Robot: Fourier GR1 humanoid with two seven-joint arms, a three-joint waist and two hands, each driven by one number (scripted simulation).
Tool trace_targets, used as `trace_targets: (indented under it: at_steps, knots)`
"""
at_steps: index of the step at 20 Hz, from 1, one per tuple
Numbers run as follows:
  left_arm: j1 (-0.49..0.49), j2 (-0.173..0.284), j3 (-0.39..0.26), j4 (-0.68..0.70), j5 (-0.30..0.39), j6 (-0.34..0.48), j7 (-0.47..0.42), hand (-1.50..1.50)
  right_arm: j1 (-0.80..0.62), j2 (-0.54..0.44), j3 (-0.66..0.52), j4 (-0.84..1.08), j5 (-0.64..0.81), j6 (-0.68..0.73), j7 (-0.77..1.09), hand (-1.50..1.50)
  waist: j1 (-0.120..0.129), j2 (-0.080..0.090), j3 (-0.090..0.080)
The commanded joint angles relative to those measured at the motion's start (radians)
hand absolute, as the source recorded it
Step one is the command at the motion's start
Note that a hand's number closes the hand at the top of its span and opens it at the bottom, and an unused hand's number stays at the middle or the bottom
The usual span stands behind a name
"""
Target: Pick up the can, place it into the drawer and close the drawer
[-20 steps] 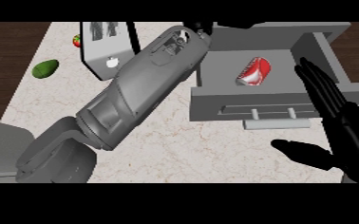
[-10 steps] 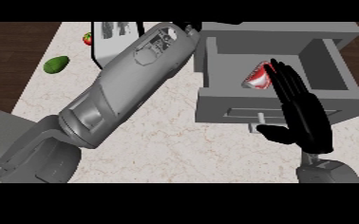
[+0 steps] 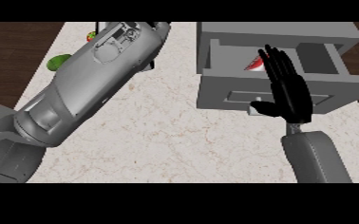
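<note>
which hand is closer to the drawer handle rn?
Right. The right hand, fingers straight, is in front of the drawer front with its thumb right by the handle. The left forearm stretches up the counter's left side; its hand is hidden.

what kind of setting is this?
Probably a kitchen counter: a pale marbled countertop beside dark wood flooring, a grey open drawer with a red can inside, and green produce at the far left. The right robot hand is flat over the drawer front.
</note>
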Motion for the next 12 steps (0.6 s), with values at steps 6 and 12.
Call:
trace_targets:
  at_steps: [6,12]
  knots:
    - [0.083,0.116,0.008,-0.129,-0.018,-0.050,0.061,-1.50,-0.163,0.033,-0.047,0.343,0.097,-0.151,0.007,-1.50,0.013,0.025,0.017]
    - [0.135,0.152,-0.009,-0.254,-0.047,-0.007,0.124,-1.50,-0.291,0.038,-0.113,0.513,0.103,-0.283,-0.009,-1.50,0.022,0.026,0.018]
